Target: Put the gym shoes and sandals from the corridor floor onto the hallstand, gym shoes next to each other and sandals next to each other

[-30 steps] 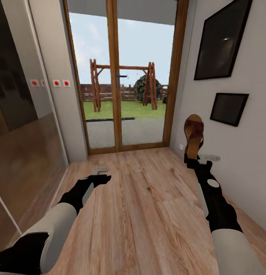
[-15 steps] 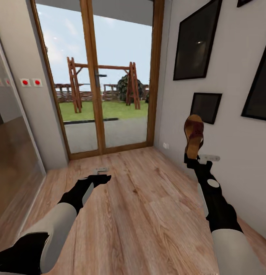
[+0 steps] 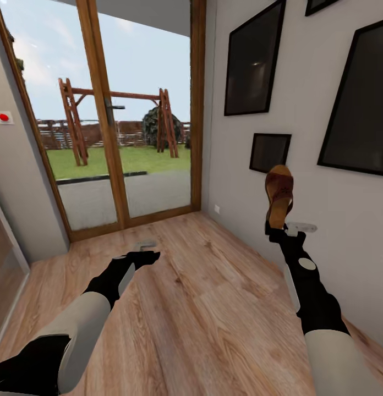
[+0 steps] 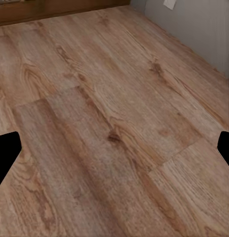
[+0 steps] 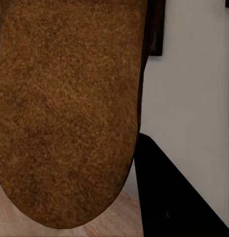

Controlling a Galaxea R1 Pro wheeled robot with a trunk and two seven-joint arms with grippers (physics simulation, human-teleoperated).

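Note:
My right gripper (image 3: 279,226) is shut on the heel of a dark brown sandal (image 3: 280,193), which stands upright, toe up, in front of the white right wall. Its tan footbed (image 5: 70,108) looms close in the right wrist view, with one black finger (image 5: 169,197) beside it. My left gripper (image 3: 149,255) hangs low over the corridor floor (image 3: 213,308), holding nothing; its two fingertips (image 4: 6,153) sit far apart at the edges of the left wrist view, so it is open. The gym shoes and the hallstand are out of view.
A glass door with a wooden frame (image 3: 109,137) closes the corridor's far end. Dark framed pictures (image 3: 252,60) hang on the right wall. The small metal piece seen near the door is part of my left gripper. A red-button switch (image 3: 3,117) is on the left wall.
The whole picture has slid left, so the camera has turned right: more of the right wall and its pictures show. Both arms keep their pose, the sandal still held.

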